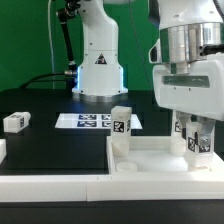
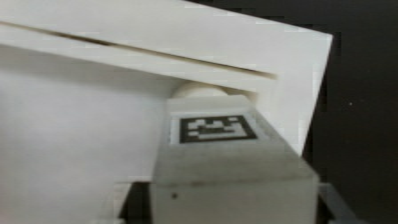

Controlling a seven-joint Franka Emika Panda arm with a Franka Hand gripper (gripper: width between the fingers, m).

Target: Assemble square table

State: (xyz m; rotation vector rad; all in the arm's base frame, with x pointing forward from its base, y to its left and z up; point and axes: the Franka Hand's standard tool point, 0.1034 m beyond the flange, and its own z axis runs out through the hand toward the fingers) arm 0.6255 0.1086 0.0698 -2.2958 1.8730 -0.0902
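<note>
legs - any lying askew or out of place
The loose leg lies on its side on the table, exterior view's left, apart from the panel. The tool grips the held leg. Nothing else stands out.

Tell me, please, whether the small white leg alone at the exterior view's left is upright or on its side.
On its side: the leg lies low on the black table, wider than tall.
</note>
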